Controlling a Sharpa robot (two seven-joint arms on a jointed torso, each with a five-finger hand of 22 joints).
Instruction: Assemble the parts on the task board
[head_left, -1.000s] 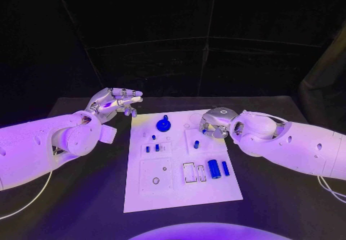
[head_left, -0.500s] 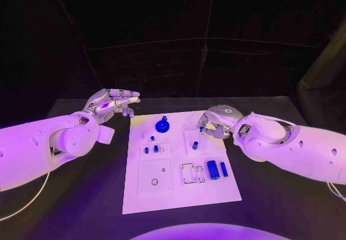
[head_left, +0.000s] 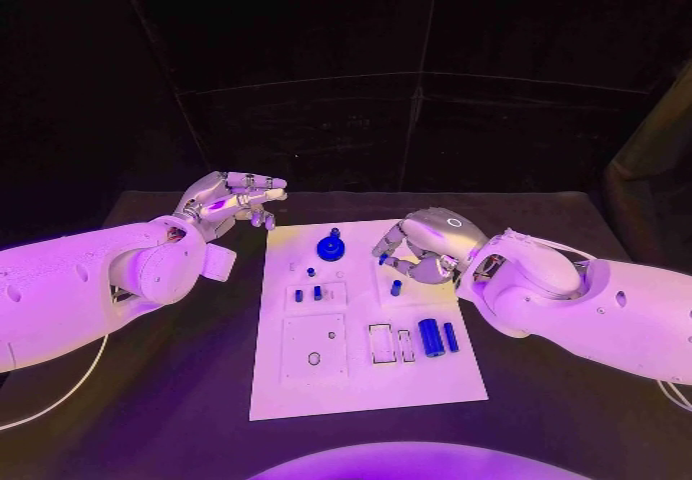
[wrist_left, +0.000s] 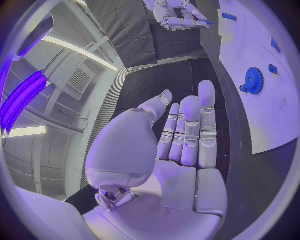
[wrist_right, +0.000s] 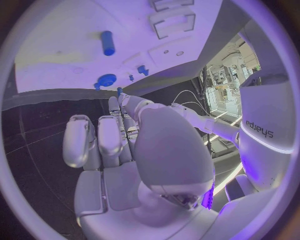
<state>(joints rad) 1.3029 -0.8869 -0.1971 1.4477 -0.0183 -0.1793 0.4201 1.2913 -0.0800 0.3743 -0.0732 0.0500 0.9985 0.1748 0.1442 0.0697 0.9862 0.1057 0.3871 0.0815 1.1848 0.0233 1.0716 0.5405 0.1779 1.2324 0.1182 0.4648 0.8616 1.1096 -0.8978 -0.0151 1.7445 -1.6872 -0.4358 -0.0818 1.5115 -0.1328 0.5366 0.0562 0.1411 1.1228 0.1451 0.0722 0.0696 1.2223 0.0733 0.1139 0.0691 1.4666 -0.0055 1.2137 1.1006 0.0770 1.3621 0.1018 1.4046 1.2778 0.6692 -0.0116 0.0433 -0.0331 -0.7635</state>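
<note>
Task board (head_left: 361, 385): white plate, centre of the surface. Blue gear (head_left: 330, 247) at its far end; small pin (head_left: 395, 287) just beside the right hand.

Right hand (head_left: 421, 250): over the board's far right, fingers curled; a blue tip shows at the fingertips (wrist_right: 119, 91), held part uncertain.

Left hand (head_left: 231, 203): raised off the board's left, fingers gathered, grasping nothing.

Risk: the right hand's fingers could nudge the pin or misalign an insertion.

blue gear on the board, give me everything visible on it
The blue gear is a round, toothed disc, plastic by its look, with a raised hub or knob at its centre. It lies flat near the far edge of the task board, toward its left side. Neither the left hand nor the right hand touches it. The left wrist view shows its teeth.
</note>
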